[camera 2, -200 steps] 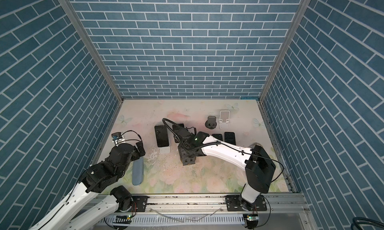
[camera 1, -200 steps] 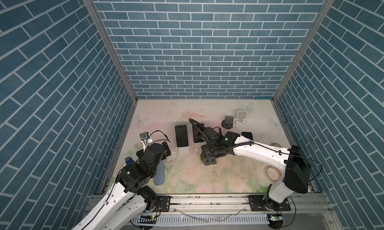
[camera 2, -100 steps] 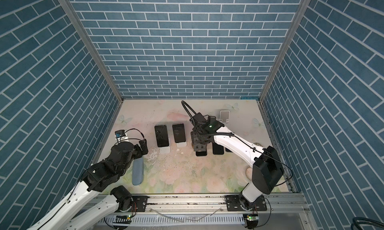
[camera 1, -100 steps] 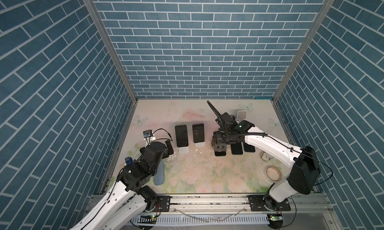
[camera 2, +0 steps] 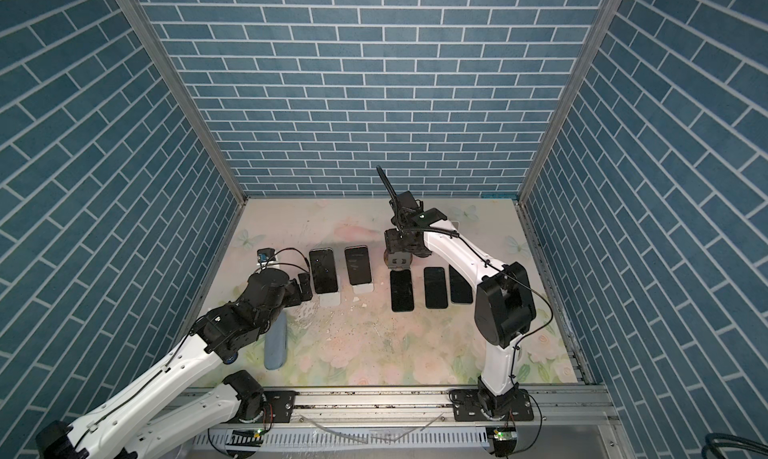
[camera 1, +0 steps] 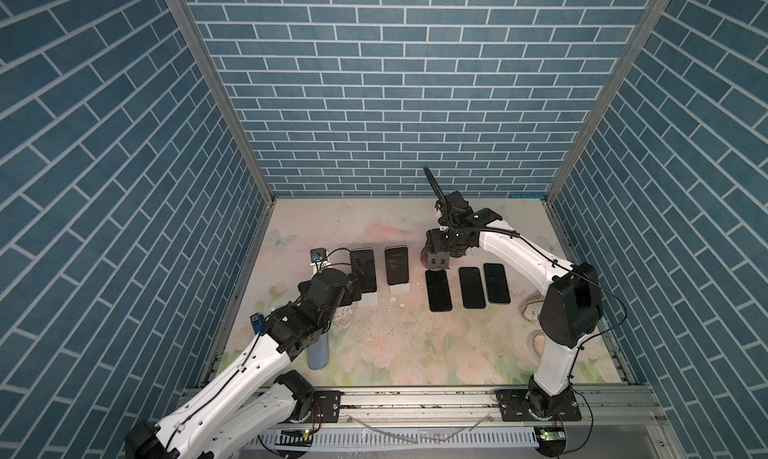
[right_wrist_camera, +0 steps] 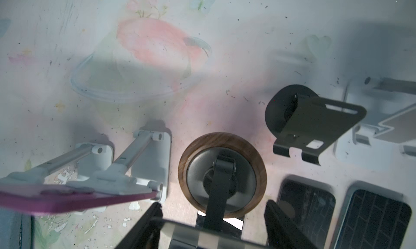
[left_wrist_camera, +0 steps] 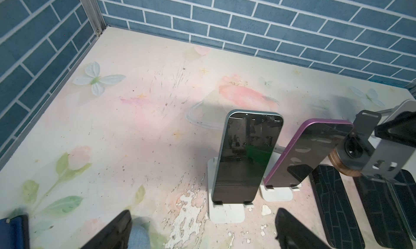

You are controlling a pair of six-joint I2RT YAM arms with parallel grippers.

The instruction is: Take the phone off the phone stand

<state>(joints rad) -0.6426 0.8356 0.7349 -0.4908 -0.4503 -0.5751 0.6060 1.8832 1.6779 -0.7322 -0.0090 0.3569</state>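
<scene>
Two phones lean on white stands: a teal-edged phone (left_wrist_camera: 247, 157) (camera 1: 363, 270) on a phone stand (left_wrist_camera: 225, 214), and a purple-edged phone (left_wrist_camera: 308, 151) (camera 1: 397, 263) on the stand beside it (left_wrist_camera: 278, 193). My left gripper (left_wrist_camera: 202, 214) (camera 1: 355, 290) is open just in front of the teal phone's stand and holds nothing. My right gripper (right_wrist_camera: 213, 206) (camera 1: 436, 255) is shut on the grey plate of an empty stand with a round wooden base (right_wrist_camera: 221, 175) (camera 1: 424, 258). I cannot tell whether that base touches the table.
Three dark phones (camera 1: 438, 290) (camera 1: 471, 287) (camera 1: 496, 283) lie flat in a row right of the middle. An empty black stand (right_wrist_camera: 313, 119) and a silver stand (right_wrist_camera: 382, 115) are at the back. A blue-grey case (camera 1: 318, 349) lies under my left arm. Round pads (camera 1: 532, 311) sit right.
My right gripper has carried the wooden-base stand from the table's middle toward the back right, uncovering the purple-edged phone. The left arm has shifted only slightly.
</scene>
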